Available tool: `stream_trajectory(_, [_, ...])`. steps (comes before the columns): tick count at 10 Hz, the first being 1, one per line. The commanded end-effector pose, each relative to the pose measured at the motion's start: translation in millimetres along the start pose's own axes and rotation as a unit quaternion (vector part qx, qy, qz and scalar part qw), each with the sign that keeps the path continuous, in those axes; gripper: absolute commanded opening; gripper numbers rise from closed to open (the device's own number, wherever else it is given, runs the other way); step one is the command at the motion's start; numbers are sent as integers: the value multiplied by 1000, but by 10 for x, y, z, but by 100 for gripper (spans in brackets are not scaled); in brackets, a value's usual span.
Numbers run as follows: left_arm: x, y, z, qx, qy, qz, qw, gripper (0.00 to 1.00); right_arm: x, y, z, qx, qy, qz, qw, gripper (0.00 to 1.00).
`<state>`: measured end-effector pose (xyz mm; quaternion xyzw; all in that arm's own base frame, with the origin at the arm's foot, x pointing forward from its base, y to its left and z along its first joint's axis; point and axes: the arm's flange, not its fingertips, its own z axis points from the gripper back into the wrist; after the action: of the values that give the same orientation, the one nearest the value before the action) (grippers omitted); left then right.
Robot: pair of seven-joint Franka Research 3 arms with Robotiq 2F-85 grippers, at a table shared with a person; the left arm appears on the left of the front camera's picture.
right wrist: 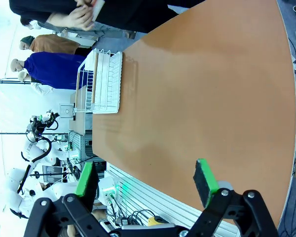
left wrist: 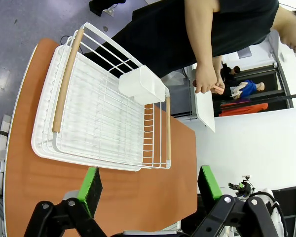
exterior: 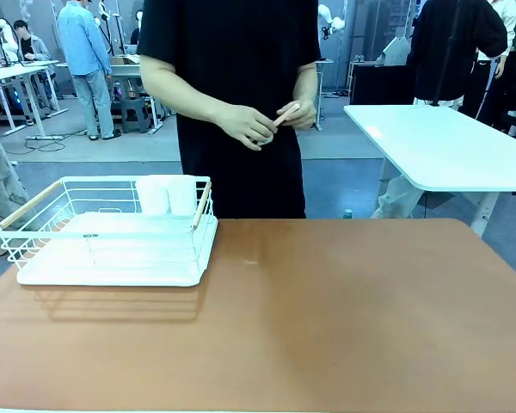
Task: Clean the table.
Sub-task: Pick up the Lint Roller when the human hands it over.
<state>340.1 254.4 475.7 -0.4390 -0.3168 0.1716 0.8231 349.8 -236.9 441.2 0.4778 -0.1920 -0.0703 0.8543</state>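
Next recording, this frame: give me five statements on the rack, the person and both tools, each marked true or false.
1. The white wire dish rack with wooden handles stands on the robot's left part of the reddish-brown table. True.
2. Plates fill the rack. False: it carries a white plastic holder at a far corner.
3. The person's hands rest on the table. False: they are raised before the body, holding a small pale stick.
4. The left tool is open. True.
5. The right tool grips a cloth. False: it is open, holding nothing.
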Motion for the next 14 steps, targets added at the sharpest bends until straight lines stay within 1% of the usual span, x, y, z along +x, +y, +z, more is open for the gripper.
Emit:
stream_trajectory(1, [8, -1, 16, -14, -4, 2, 1000, 100, 7, 24, 4, 9, -3, 4, 1000, 100])
stream_trajectory(14, [8, -1, 16, -14, -4, 2, 1000, 100, 7, 24, 4, 9, -3, 4, 1000, 100])
